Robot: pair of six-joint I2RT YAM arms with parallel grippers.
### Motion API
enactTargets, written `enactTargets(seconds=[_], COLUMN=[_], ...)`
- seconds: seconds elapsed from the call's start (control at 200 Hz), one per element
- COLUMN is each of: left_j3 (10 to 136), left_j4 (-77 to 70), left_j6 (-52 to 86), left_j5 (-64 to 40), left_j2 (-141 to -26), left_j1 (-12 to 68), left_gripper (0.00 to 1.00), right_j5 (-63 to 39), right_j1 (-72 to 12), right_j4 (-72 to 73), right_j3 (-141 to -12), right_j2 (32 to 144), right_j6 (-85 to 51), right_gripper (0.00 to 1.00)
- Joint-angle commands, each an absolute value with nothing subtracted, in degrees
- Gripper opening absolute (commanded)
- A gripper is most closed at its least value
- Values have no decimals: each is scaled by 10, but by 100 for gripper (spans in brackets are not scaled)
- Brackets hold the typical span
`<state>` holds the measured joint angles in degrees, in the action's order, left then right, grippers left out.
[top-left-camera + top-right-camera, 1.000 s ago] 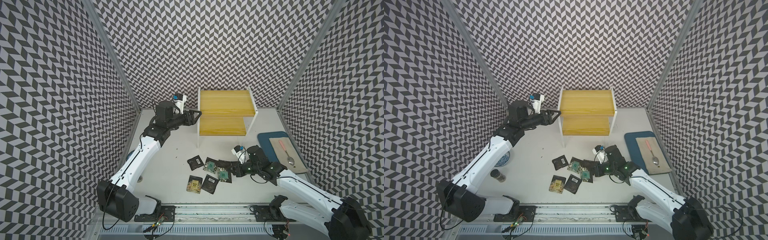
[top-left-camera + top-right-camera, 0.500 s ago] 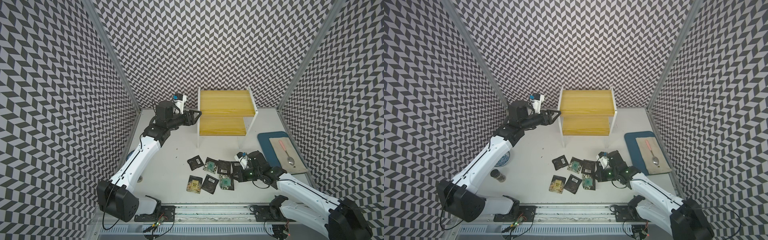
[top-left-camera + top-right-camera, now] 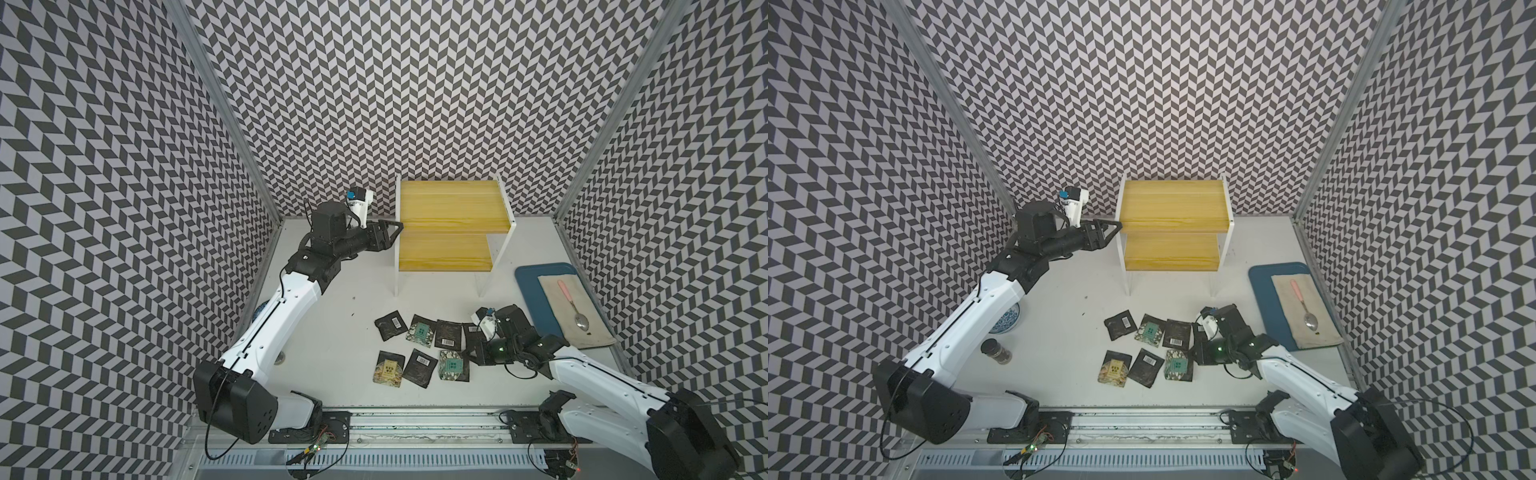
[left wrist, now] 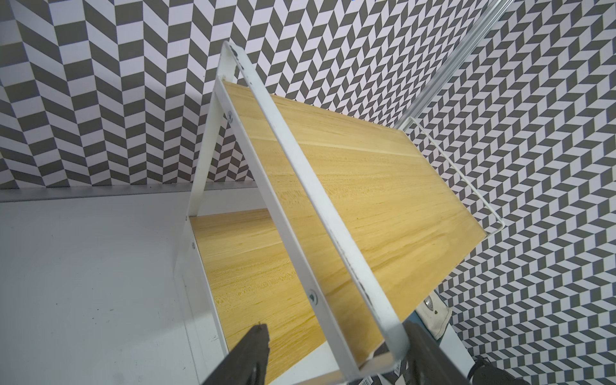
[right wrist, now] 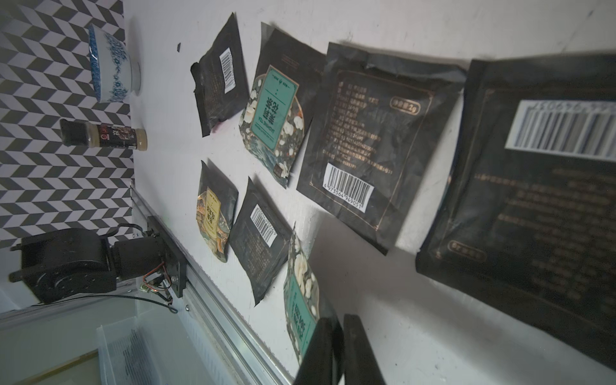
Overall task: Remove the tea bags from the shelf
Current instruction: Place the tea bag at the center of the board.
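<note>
The shelf (image 3: 453,212) (image 3: 1173,208) stands at the back, and both yellow boards are bare in every view. Several tea bags (image 3: 448,334) (image 3: 1177,333) (image 5: 360,150) lie flat in two rows on the table in front of it. My left gripper (image 3: 397,230) (image 3: 1116,227) (image 4: 336,325) is open, its fingers straddling the front corner of the shelf's (image 4: 366,200) white left side panel. My right gripper (image 3: 471,357) (image 3: 1196,355) (image 5: 338,318) sits low at the right end of the front row. Its jaws are open by a slit. A green-white tea bag (image 3: 452,365) (image 5: 300,300) lies against one finger.
A dark blue tray (image 3: 528,299) at the right holds a beige cloth (image 3: 590,332) with a pink-handled spoon (image 3: 573,307). A blue-patterned bowl (image 3: 1007,322) and a dark spice jar (image 3: 995,351) stand by the left arm. A metal rail (image 3: 415,419) runs along the front edge.
My right gripper carried the green-white tea bag from the back row toward the front, set it at the right end of the front row, and its jaws parted slightly. The left arm has not moved.
</note>
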<state>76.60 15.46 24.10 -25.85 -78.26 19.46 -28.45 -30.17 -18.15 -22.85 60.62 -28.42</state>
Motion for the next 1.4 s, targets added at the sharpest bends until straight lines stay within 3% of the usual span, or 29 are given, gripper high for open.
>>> enactTargets(seconds=[0.0,0.356,0.591,1.112,1.392], left_j3=[756,756,757,762,791], left_j4=[162,163,163,173,182], left_j6=[241,240,240,238,228], left_j5=[-252,-251,-250,-235,-234], left_j2=[-777,-776,-773,-762,-761], left_j1=[186,186,186,181,175], left_gripper=[67,67,67,68,76], right_j5=[-272,-259,-235,-183,-149], right_j1=[-299,-299,-299,-299,-299], right_j4=[-153,-163,-177,-217,-154], right_j3=[-228,-235,-251,-336,-371], right_j2=[612,610,588,545,544], right_j6=[-281,-276,-284,-265,-264], right_gripper=[15,26,53,61,64])
